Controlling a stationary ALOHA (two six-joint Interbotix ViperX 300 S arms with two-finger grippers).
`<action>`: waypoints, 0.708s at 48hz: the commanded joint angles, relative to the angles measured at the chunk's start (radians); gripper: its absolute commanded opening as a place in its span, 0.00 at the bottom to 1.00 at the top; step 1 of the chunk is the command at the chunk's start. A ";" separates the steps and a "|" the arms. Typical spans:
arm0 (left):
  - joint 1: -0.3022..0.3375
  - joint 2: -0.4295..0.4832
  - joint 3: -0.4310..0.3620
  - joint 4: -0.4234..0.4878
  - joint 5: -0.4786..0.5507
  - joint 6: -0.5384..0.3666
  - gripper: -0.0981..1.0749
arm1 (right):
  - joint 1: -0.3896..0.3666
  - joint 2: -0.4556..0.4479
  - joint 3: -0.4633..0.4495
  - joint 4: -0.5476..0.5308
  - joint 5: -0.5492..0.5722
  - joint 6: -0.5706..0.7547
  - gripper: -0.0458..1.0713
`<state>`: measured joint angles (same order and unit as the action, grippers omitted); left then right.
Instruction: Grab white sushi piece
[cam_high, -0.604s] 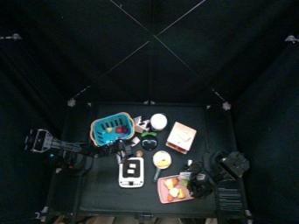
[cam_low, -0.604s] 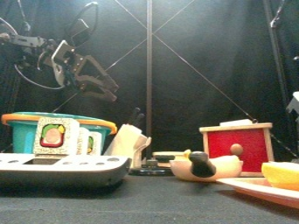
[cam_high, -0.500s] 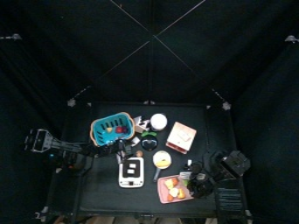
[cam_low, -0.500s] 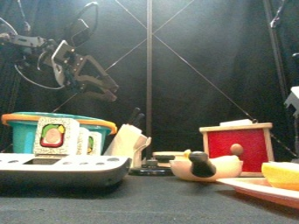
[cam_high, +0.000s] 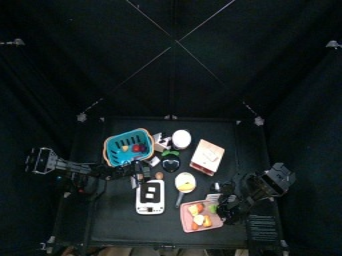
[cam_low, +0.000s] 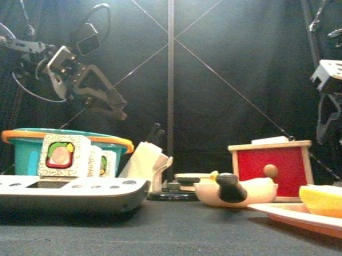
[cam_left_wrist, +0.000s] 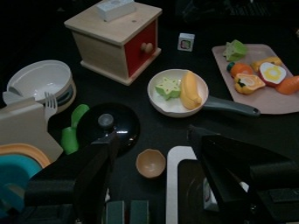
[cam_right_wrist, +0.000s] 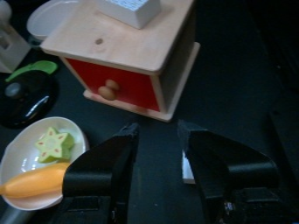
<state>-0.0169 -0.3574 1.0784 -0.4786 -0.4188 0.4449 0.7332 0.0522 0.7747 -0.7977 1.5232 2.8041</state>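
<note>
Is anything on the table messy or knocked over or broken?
Nothing stands out. The red wooden box stands upright, the little pan holds its banana and star fruit, and the pink plate keeps its food on it. Nothing looks spilled or broken. Both grippers hang open above the table, holding nothing.

A robotics test pen, not a home kitchen: black curtains (cam_high: 80, 60) hung on every side of a small black table (cam_high: 261, 140); two black robot arms, one (cam_high: 60, 170) at the left, one (cam_high: 261, 188) at the right, reached over toy kitchenware, among it a red wooden box (cam_low: 269, 168), a teal basket (cam_low: 27, 150) and a pink tray (cam_left_wrist: 271, 96) of play food.
</note>
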 joint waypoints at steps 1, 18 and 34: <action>-0.012 -0.021 0.003 0.009 0.018 0.002 0.91 | 0.002 -0.048 -0.002 -0.083 0.008 0.002 0.75; -0.133 -0.025 0.023 0.018 0.089 0.002 0.91 | -0.029 -0.117 0.017 -0.472 -0.135 0.000 0.75; -0.138 0.052 0.029 0.020 0.098 0.000 0.91 | -0.202 -0.179 0.084 -0.799 -0.541 -0.077 0.75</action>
<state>-0.1534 -0.3252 1.1275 -0.4633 -0.3160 0.4449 0.5829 -0.0859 0.8560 -1.5386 1.0907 2.7734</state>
